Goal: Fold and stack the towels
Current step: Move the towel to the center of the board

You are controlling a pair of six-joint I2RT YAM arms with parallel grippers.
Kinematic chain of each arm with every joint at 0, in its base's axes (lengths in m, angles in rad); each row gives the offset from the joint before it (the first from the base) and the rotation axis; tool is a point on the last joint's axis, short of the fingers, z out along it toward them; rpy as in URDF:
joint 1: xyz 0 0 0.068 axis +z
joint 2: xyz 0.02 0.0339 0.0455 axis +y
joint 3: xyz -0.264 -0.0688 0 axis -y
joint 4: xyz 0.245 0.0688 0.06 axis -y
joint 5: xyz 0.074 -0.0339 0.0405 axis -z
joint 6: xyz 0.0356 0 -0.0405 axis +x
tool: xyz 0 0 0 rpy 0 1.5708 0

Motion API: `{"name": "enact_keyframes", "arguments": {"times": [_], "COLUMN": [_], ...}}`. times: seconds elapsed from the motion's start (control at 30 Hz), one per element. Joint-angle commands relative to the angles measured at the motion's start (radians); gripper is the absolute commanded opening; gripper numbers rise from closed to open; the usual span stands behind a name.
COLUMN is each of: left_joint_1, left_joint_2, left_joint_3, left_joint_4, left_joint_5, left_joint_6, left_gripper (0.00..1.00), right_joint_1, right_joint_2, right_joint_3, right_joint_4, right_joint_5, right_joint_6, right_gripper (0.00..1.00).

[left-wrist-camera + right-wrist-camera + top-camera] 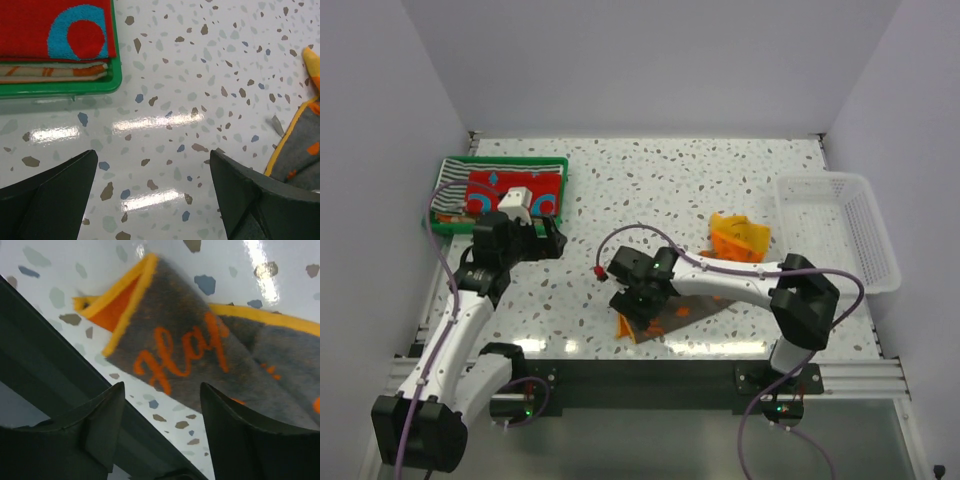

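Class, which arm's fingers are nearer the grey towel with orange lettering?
Right. The right fingers hang open directly over the grey towel. The left fingers are off to its left, beside the green tray.

the tray [505,160] sits at the far left of the table [670,190], with a stack of towels [490,190] in it. the basket [880,240] sits at the right edge. the grey towel's far part [740,237] lies between them, nearer the basket. its near part [685,308] lies by the near edge, in the middle. the left gripper [552,240] is just right of the tray. the right gripper [638,305] is over the towel's left end.
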Motion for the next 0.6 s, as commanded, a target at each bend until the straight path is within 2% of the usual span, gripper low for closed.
{"name": "enact_keyframes", "arguments": {"times": [0.0,0.03,0.07,0.13,0.17,0.27,0.43,0.47,0.57], "left_joint_1": [-0.010,-0.013,-0.019,-0.052,-0.069,-0.178,-0.457,-0.533,-0.664], "left_joint_2": [0.037,0.045,0.056,0.088,0.100,0.154,0.299,0.357,0.486], "left_joint_3": [0.027,0.027,0.027,0.036,0.039,0.062,0.123,0.155,0.243], "left_joint_4": [0.020,0.024,0.029,0.036,0.046,0.067,0.111,0.116,0.125], "left_joint_5": [0.085,0.098,0.117,0.134,0.138,0.104,-0.006,-0.017,-0.072], "left_joint_6": [-0.024,-0.027,-0.038,-0.053,-0.071,-0.114,-0.171,-0.183,-0.188], "left_gripper": [1.00,1.00,1.00,1.00,1.00,1.00,0.97,0.95,0.89], "right_joint_1": [-0.029,-0.044,-0.111,-0.212,-0.309,-0.465,-0.633,-0.680,-0.739], "right_joint_2": [-0.145,-0.167,-0.184,-0.219,-0.230,-0.256,-0.258,-0.259,-0.264], "right_joint_3": [0.001,0.002,0.002,-0.011,-0.024,-0.077,-0.194,-0.209,-0.257], "right_joint_4": [-0.023,-0.036,-0.040,-0.045,-0.037,0.009,0.105,0.121,0.180], "right_joint_5": [0.032,0.142,0.174,0.182,0.186,0.200,0.173,0.177,0.192], "right_joint_6": [0.027,0.023,0.020,0.029,0.038,0.049,0.122,0.147,0.153], "right_gripper": [0.67,0.72,0.75,0.75,0.74,0.69,0.52,0.51,0.52]}}
